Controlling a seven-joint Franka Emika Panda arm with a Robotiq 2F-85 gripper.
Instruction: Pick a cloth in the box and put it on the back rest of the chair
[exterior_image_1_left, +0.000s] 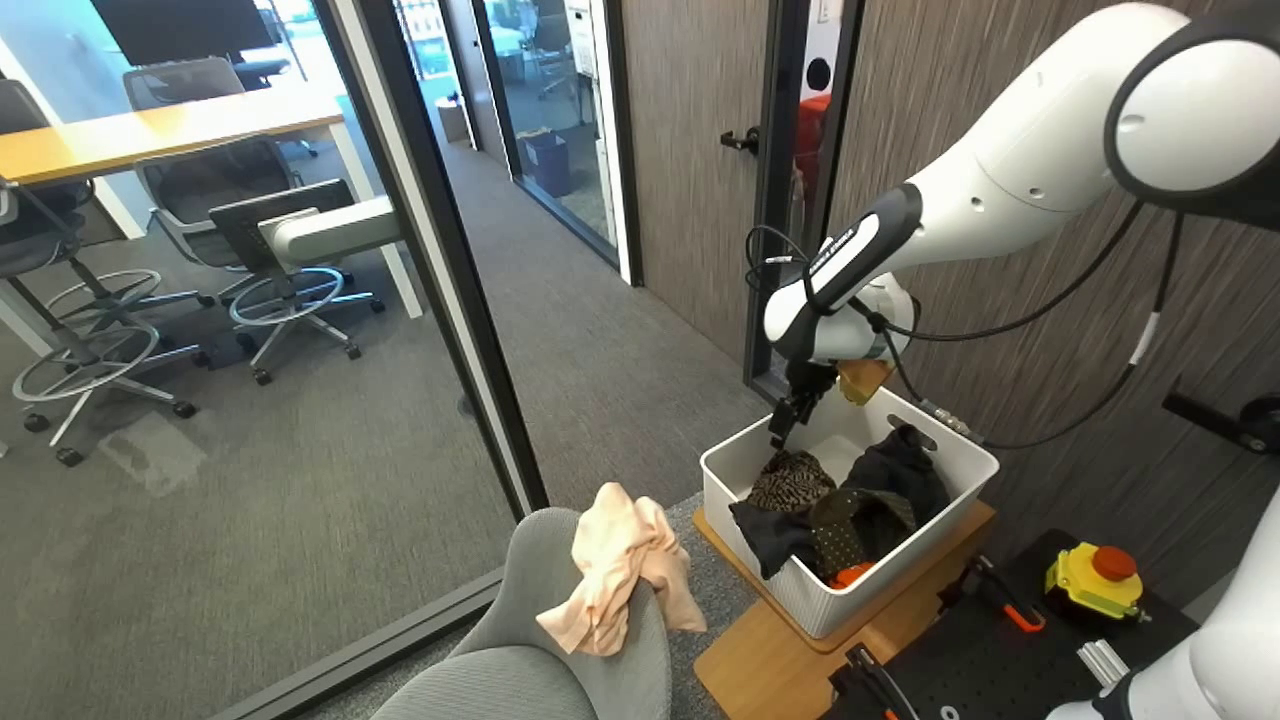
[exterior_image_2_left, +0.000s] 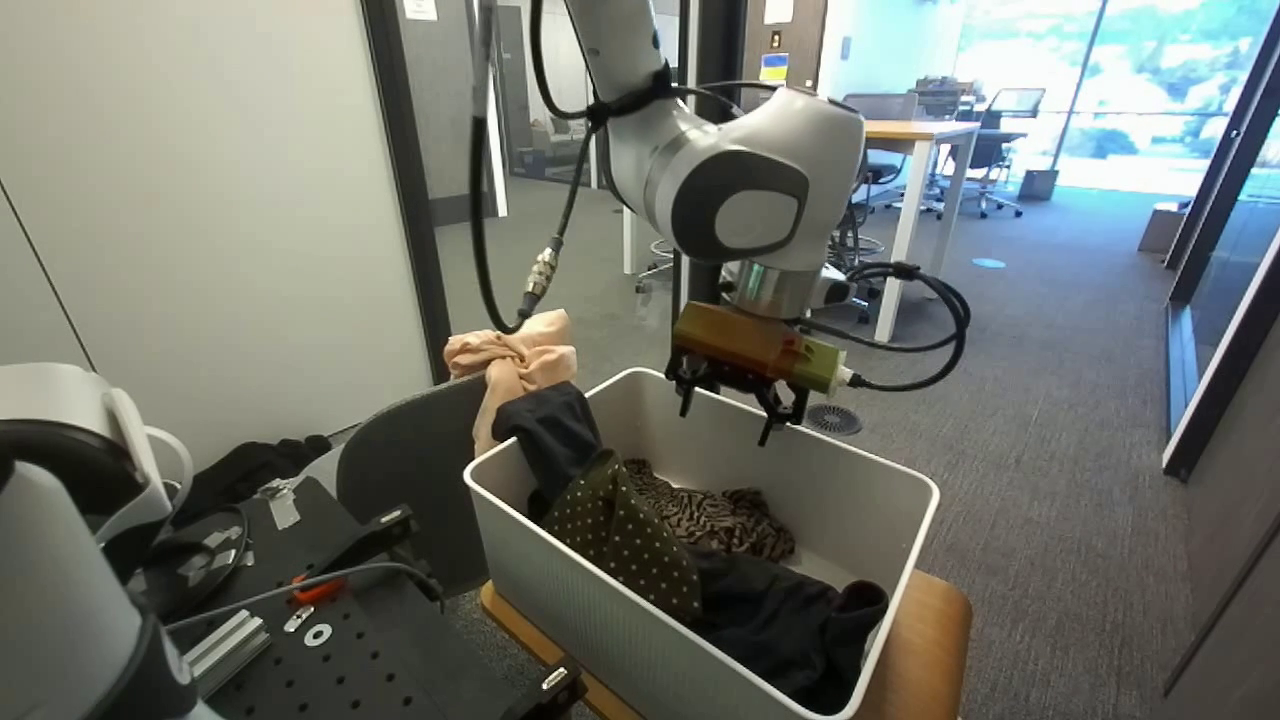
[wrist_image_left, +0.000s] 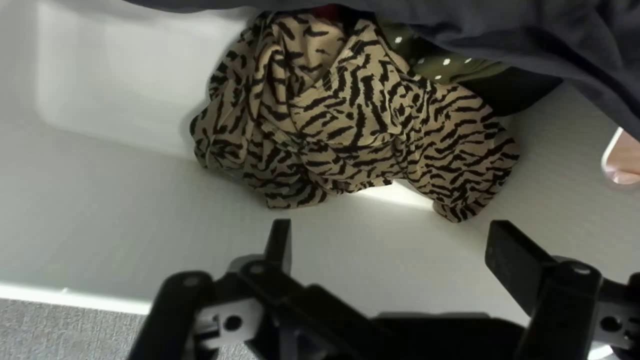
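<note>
A white box (exterior_image_1_left: 765, 580) holds several cloths; its wall also shows in an exterior view (exterior_image_2_left: 590, 600). A tiger-print cloth (wrist_image_left: 350, 115) lies bunched in it, also visible in both exterior views (exterior_image_1_left: 790, 480) (exterior_image_2_left: 715, 515). An olive dotted cloth (exterior_image_2_left: 620, 530) and dark cloths (exterior_image_2_left: 780, 610) (exterior_image_2_left: 550, 430) lie beside it. My gripper (wrist_image_left: 390, 235) is open and empty over the box's edge (exterior_image_1_left: 780, 435) (exterior_image_2_left: 726, 425); the tiger-print cloth is ahead of its fingertips, apart from them. A peach cloth (exterior_image_1_left: 620, 560) hangs over the back rest of the grey chair (exterior_image_1_left: 535, 560).
The box stands on a wooden surface (exterior_image_1_left: 735, 650). A black perforated board (exterior_image_2_left: 350, 660) with clamps is beside it. A yellow emergency stop with a red button (exterior_image_1_left: 1095, 580) sits there. A glass partition frame (exterior_image_1_left: 450, 250) stands behind the chair. Cables hang from the arm.
</note>
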